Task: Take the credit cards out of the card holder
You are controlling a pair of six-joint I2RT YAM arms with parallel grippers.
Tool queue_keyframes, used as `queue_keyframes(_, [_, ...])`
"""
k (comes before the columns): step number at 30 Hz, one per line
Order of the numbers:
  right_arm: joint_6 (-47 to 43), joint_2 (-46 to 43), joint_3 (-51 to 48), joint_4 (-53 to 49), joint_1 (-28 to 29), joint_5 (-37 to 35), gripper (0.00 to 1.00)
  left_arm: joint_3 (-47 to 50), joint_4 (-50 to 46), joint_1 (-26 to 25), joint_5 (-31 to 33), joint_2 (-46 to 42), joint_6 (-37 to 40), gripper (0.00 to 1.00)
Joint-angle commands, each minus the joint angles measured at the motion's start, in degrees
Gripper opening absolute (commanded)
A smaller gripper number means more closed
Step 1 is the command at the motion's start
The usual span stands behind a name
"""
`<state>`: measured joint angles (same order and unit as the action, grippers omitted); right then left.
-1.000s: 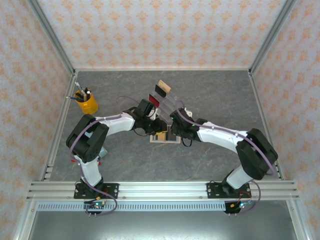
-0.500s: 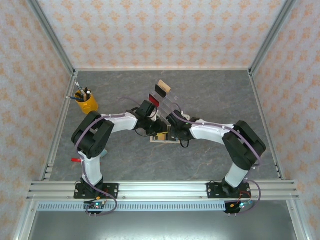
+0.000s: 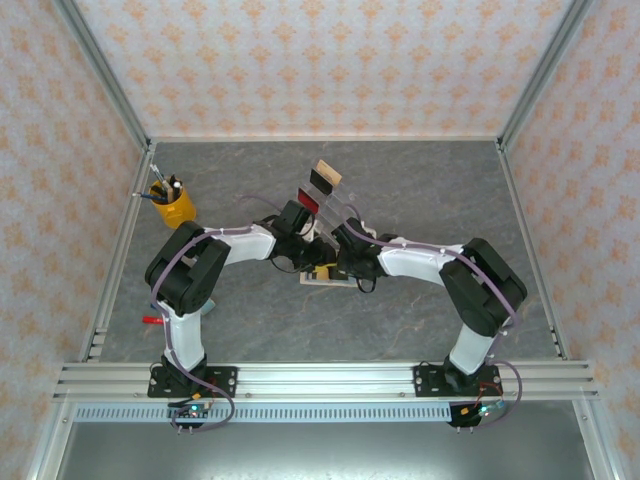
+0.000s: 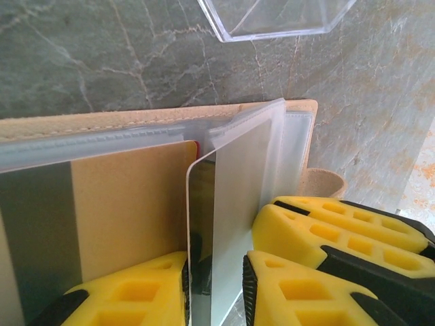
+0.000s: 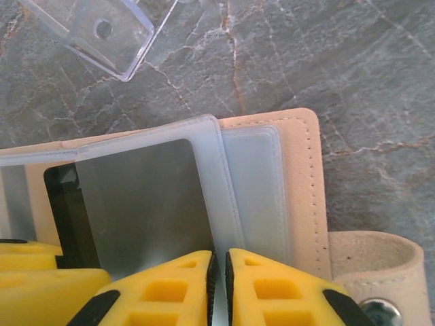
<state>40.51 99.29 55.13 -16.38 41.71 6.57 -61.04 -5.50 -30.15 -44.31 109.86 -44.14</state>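
Observation:
The tan card holder [image 3: 322,277] lies open mid-table with both grippers down on it. My left gripper [image 4: 216,272] has a grey credit card [image 4: 234,183] standing slantwise between its pads, part open around it. A tan credit card with a grey band [image 4: 129,204] sits in a clear sleeve beside it. My right gripper [image 5: 219,261] is slightly open at the edge of the clear sleeve [image 5: 238,197] that holds the grey credit card [image 5: 146,204]. The card holder's tan rim [image 5: 302,190] and closing tab [image 5: 370,272] lie to the right. From above, the left gripper [image 3: 312,256] and right gripper [image 3: 345,264] almost touch.
A clear acrylic stand [image 3: 335,205] just behind the holder carries a red card [image 3: 307,198] and a black-and-tan card [image 3: 323,177]. A yellow cup of pens [image 3: 172,207] stands at the far left. Metal frame rails bound the table.
The right arm has folded in and leftward, bringing its gripper closer onto the holder, and its jaws have narrowed a little. The left gripper has stayed where it was.

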Motion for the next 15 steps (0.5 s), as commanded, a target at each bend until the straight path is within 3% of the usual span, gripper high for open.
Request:
queue_keyframes(1, [0.79, 2.6, -1.06, -1.06, -0.24, 2.27, 0.15, 0.13, -1.28, 0.03, 0.55, 3.1, -0.29, 0.28])
queue_keyframes(8, [0.66, 2.57, -0.65, -4.65, -0.32, -1.16, 0.15, 1.6, 1.08, 1.63, -1.64, 0.66, -0.2, 0.26])
queue_keyframes(15, [0.84, 2.67, -0.3, -6.97, -0.32, -3.35, 0.15, 3.08, 3.77, 1.95, -4.47, -2.35, 0.17, 0.13])
